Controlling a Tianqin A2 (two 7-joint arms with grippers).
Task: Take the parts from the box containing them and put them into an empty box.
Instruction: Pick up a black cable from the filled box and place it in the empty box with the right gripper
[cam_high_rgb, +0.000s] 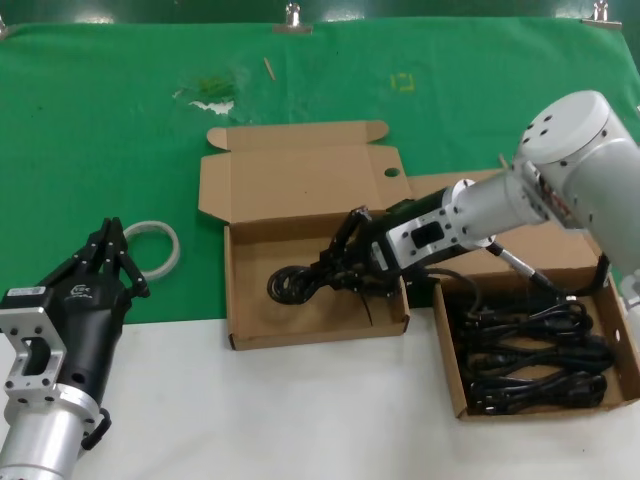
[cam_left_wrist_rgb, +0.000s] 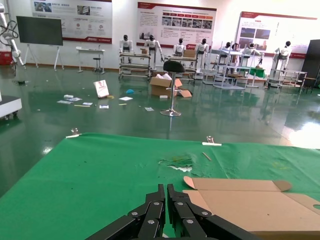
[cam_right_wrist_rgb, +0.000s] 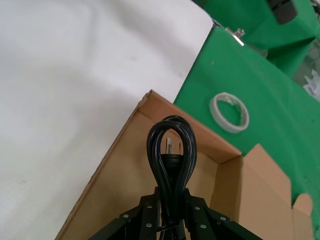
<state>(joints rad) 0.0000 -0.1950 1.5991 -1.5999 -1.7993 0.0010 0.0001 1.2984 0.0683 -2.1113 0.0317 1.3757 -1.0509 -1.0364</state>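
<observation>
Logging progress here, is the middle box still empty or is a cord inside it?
A cord is inside it: the right end effector holds one cord bundle on the box floor.

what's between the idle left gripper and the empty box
In the head view, the whitish ring lies on the green cloth between the left gripper and the empty box; the rest is bare cloth.

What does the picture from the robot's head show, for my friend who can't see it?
The right gripper holds a looped black power cord on the floor of the box in the middle. The box full of cords sits to its right, and the left gripper waits closed beside a whitish ring.
</observation>
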